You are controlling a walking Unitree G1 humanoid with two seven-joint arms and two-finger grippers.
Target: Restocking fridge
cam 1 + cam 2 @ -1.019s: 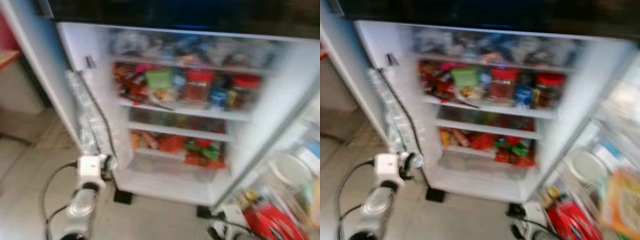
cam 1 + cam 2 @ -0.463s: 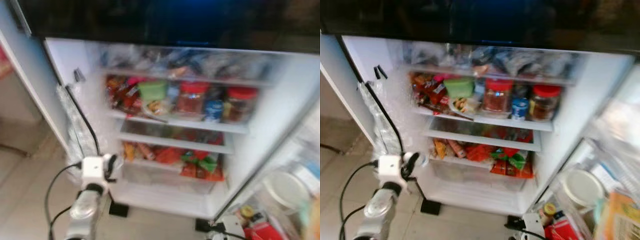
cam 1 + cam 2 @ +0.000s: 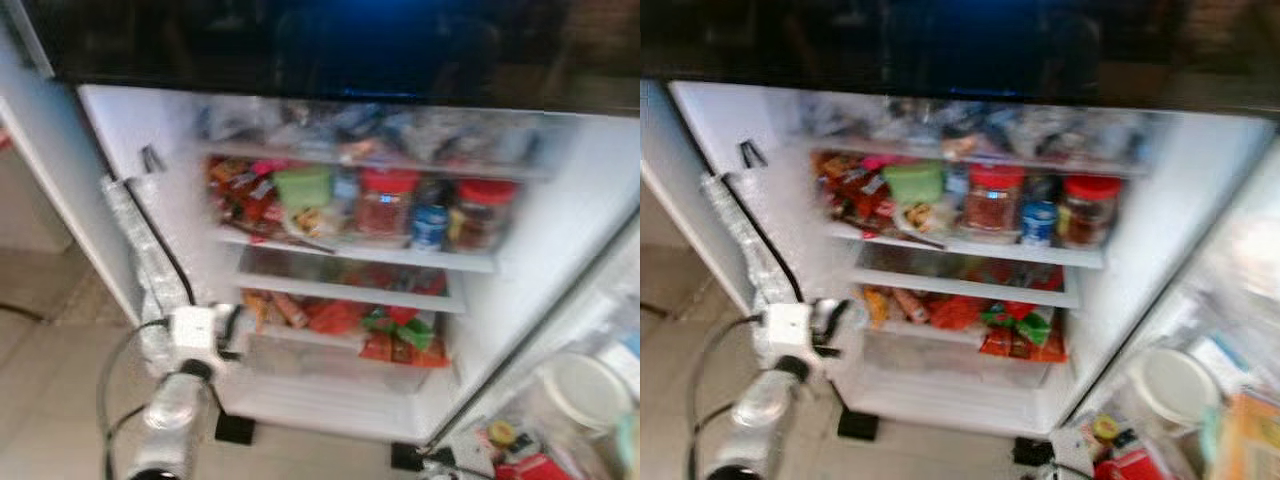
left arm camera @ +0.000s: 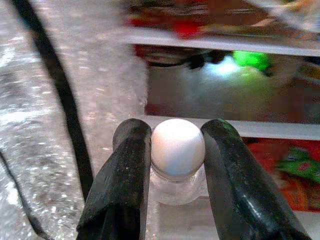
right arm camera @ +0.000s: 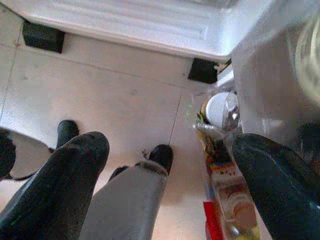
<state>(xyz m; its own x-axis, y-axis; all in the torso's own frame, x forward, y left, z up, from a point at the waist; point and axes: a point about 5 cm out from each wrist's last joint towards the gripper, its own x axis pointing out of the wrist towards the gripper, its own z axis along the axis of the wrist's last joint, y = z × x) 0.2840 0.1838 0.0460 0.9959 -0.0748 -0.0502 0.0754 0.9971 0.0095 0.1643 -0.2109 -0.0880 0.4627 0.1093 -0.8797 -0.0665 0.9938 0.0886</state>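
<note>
Left claw grips white-capped bottle — before open fridge.

Left arm raised forward, left gripper clamped closed, right gripper hanging low, fingers spread

The left arm is a silver, ribbed metal tube ending in a white boxy wrist block, with black cables looping beside it. The left gripper has two long, thick, matte black fingers with rounded tips and a smooth, slightly glossy surface. The right gripper has the same broad black fingers, and below them show a grey leg and black feet.
</note>
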